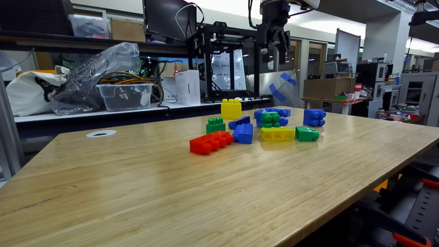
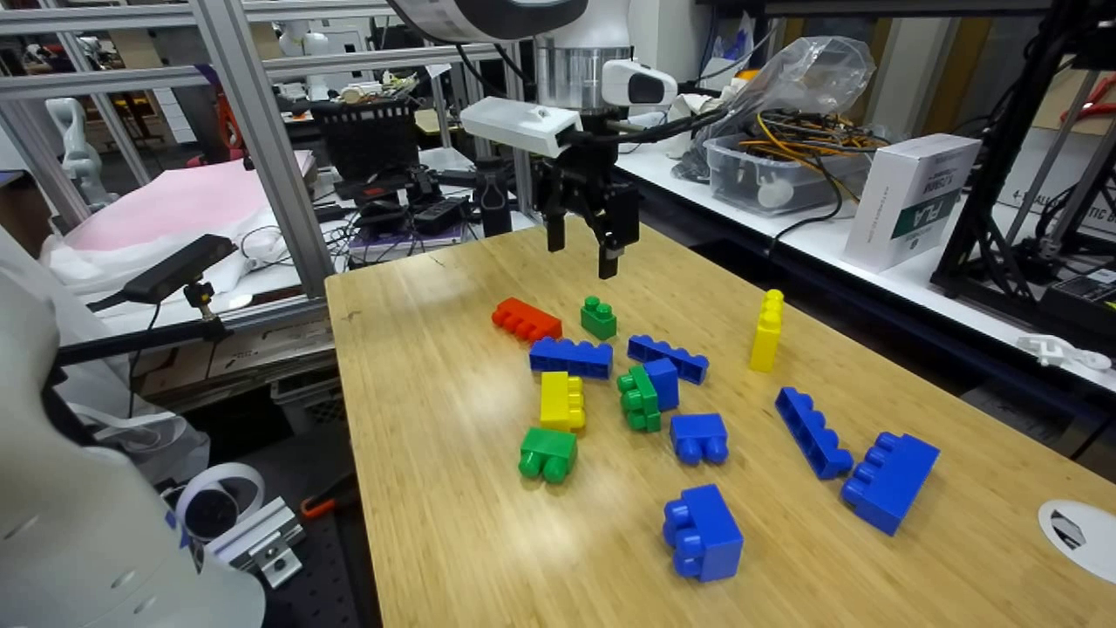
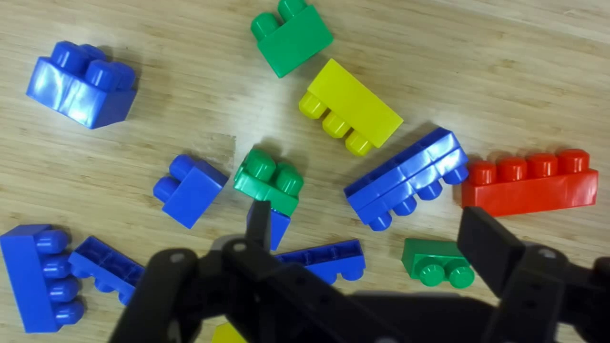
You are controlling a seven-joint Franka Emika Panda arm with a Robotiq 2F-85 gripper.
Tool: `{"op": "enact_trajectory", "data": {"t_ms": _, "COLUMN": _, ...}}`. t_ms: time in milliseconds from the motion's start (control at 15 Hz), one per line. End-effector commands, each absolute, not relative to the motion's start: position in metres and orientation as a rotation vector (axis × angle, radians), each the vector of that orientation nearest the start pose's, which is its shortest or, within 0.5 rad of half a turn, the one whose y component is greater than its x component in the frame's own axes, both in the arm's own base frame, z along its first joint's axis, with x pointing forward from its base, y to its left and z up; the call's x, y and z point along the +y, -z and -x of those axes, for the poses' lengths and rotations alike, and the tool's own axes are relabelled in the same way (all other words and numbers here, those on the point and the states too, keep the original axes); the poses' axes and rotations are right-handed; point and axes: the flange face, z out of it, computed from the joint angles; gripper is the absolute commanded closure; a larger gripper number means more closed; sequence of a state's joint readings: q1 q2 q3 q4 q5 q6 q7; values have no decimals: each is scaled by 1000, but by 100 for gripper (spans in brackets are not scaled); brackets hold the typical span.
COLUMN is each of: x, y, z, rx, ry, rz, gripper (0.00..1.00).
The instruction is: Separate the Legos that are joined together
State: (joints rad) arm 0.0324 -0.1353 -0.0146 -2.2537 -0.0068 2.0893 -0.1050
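A green brick (image 3: 259, 186) is joined to a blue brick (image 3: 279, 228) in one stack lying on the table; in an exterior view the stack's green part (image 2: 641, 401) lies mid-table. A long blue piece (image 3: 405, 178) has a lengthwise seam; I cannot tell whether it is two joined bricks. Loose-looking bricks lie around: yellow (image 3: 355, 102), green (image 3: 295, 40), another green (image 3: 431, 255), small blue (image 3: 195, 193) and large blue (image 3: 83, 90). My gripper (image 3: 367, 214) is open and empty, well above the table in both exterior views (image 1: 273, 57) (image 2: 582, 253). Its left finger partly hides the stack's blue brick.
A red brick (image 3: 529, 190) lies beside the seamed blue piece. A yellow brick (image 2: 765, 333) stands upright toward the shelf side. Two long blue bricks (image 2: 891, 482) (image 2: 811, 433) lie close together. A shelf with a plastic tub (image 2: 776, 179) and white box (image 2: 911, 201) borders the table.
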Motion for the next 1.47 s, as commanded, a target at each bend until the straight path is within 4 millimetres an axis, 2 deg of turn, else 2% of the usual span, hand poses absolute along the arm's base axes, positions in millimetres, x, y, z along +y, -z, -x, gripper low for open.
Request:
{"op": "enact_trajectory", "data": {"t_ms": 0, "x": 9, "y": -419, "z": -495, "rx": -199, "ry": -47, "rz": 3138, "gripper": 0}}
{"op": "enact_trajectory", "data": {"t_ms": 333, "x": 7, "y": -427, "z": -502, "rx": -260, "ry": -27, "rz": 3156, "gripper": 0}}
{"op": "enact_trajectory", "data": {"t_ms": 600, "x": 4, "y": -444, "z": -514, "rx": -454, "ry": 31, "rz": 3196, "gripper": 0}}
{"op": "enact_trajectory", "data": {"t_ms": 800, "x": 0, "y": -444, "z": -521, "rx": -625, "ry": 37, "rz": 3193, "gripper": 0}}
{"op": "enact_trajectory", "data": {"t_ms": 1067, "x": -9, "y": -428, "z": -533, "rx": -910, "ry": 24, "rz": 3120, "gripper": 0}}
{"op": "enact_trajectory", "data": {"t_ms": 1400, "x": -30, "y": -390, "z": -550, "rx": -1157, "ry": -70, "rz": 3058, "gripper": 0}}
